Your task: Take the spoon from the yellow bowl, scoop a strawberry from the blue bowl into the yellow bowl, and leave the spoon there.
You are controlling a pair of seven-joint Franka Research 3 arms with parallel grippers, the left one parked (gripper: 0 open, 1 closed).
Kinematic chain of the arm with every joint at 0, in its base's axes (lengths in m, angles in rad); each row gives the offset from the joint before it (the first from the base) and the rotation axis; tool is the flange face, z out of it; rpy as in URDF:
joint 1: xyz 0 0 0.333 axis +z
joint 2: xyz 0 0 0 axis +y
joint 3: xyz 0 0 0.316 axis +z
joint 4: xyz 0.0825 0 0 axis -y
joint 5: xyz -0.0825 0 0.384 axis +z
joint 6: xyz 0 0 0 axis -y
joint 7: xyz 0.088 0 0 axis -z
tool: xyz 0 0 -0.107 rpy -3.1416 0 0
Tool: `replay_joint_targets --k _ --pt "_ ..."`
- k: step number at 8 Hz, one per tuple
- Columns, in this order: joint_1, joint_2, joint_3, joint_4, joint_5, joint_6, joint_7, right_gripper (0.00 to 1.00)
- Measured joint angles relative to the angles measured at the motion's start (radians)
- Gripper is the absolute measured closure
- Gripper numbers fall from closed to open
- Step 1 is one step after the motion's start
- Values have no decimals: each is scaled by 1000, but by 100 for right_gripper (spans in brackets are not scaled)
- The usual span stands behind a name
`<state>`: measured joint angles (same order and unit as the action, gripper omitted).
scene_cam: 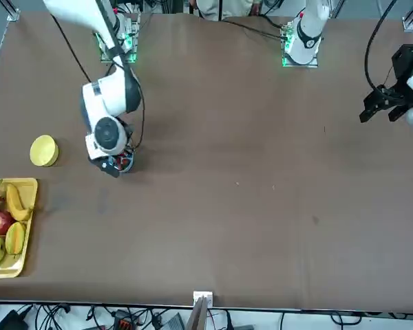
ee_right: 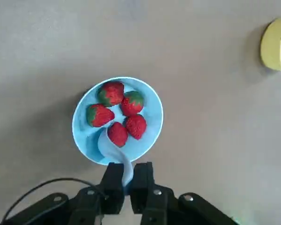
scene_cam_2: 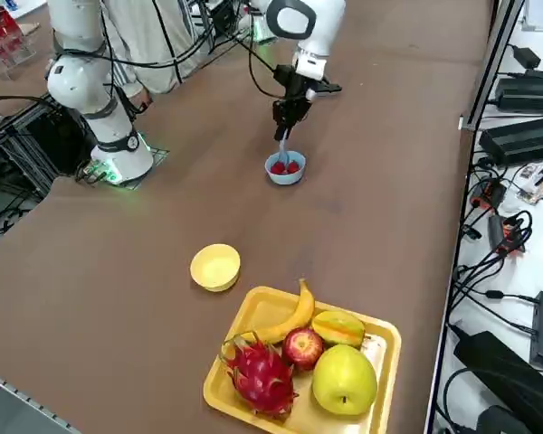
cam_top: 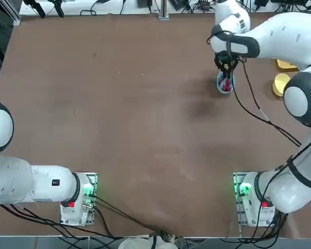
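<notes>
The black two-finger right gripper (ee_right: 126, 183) is clamped on the pale-blue plastic spoon (ee_right: 113, 150), which dips inside the round light-blue bowl (ee_right: 158, 123); pushing too hard could roll a red strawberry (ee_right: 118, 134) away.

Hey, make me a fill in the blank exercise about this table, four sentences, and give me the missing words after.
The right gripper is shut on the ____. The strawberries lie in the ____ bowl. The yellow bowl holds ____ strawberries. The apples, banana and dragon fruit share one yellow ____.

Missing words: spoon; blue; no; tray.
</notes>
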<state>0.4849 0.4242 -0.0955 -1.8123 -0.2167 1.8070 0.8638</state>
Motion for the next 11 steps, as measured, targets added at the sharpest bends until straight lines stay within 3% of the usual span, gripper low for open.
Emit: replay_joint_targets --k 6,11 --pt "127 132 1 130 -176 -100 38 89" --pt "199 223 0 156 -316 -178 41 89"
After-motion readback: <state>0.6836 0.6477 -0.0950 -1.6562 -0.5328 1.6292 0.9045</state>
